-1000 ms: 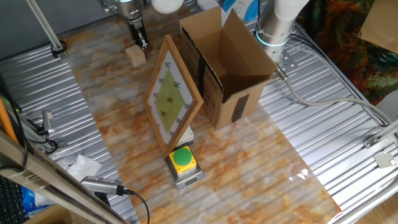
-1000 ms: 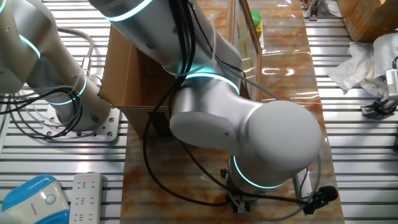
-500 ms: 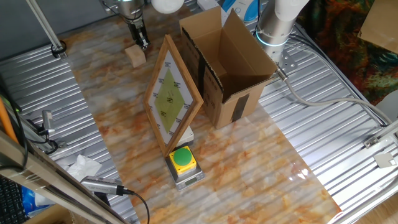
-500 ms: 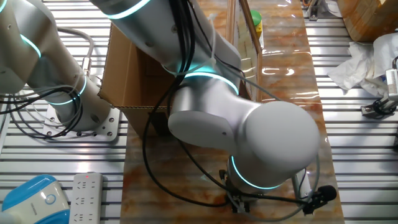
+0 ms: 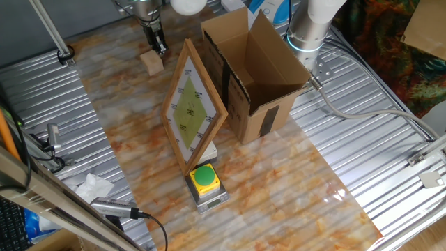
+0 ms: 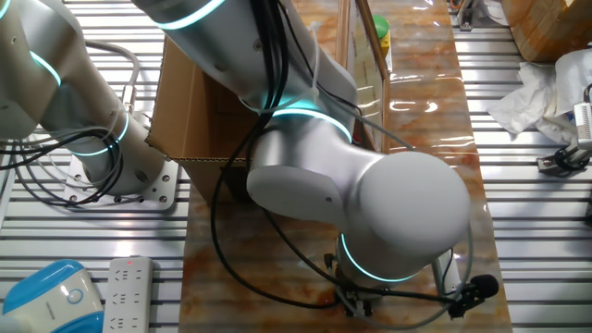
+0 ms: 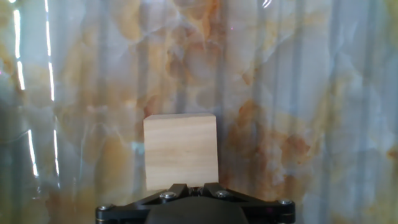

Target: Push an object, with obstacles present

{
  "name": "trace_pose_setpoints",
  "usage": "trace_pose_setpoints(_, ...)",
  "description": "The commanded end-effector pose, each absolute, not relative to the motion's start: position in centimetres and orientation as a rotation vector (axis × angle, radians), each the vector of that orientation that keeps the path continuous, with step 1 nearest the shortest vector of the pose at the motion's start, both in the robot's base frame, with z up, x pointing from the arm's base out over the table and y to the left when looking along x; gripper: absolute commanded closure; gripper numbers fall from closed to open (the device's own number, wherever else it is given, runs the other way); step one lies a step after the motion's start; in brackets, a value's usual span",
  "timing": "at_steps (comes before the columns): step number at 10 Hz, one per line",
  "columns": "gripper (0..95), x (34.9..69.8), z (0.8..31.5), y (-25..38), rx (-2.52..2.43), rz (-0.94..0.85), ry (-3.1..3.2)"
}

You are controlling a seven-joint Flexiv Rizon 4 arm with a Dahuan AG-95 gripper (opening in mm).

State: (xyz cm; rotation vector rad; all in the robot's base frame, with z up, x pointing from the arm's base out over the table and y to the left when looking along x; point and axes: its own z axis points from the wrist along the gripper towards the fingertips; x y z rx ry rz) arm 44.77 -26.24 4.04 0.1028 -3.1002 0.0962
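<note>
The object, a small light-tan wooden cube (image 5: 151,63), sits on the marbled tabletop near the far left corner. In the hand view the object (image 7: 181,151) lies just ahead of my fingertips. My gripper (image 5: 160,49) stands right behind the cube with its fingers shut together and nothing between them; in the hand view the gripper (image 7: 190,188) meets the cube's near edge. The obstacles stand further along the table: a wooden-framed white board with a yellow-green diamond (image 5: 193,106), a large open cardboard box (image 5: 254,73) and a yellow-and-green push-button on a grey base (image 5: 205,183).
Ribbed metal surfaces flank the marbled top (image 5: 139,132) on both sides. A second arm's base (image 5: 310,28) stands behind the box. In the other fixed view my arm's body (image 6: 370,203) hides most of the table. Crumpled paper (image 5: 93,186) and cables lie at the left.
</note>
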Motion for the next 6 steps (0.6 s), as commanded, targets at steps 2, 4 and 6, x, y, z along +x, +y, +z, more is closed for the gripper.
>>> trace_pose_setpoints(2, 95.0, 45.0, 3.5, -26.3, 0.1, 0.102, -3.104)
trace_pose_setpoints(4, 95.0, 45.4, 3.4, -26.0, 0.1, 0.111, -3.102)
trace_pose_setpoints(6, 95.0, 46.3, 3.7, -25.5, 0.083, 0.109, -3.097)
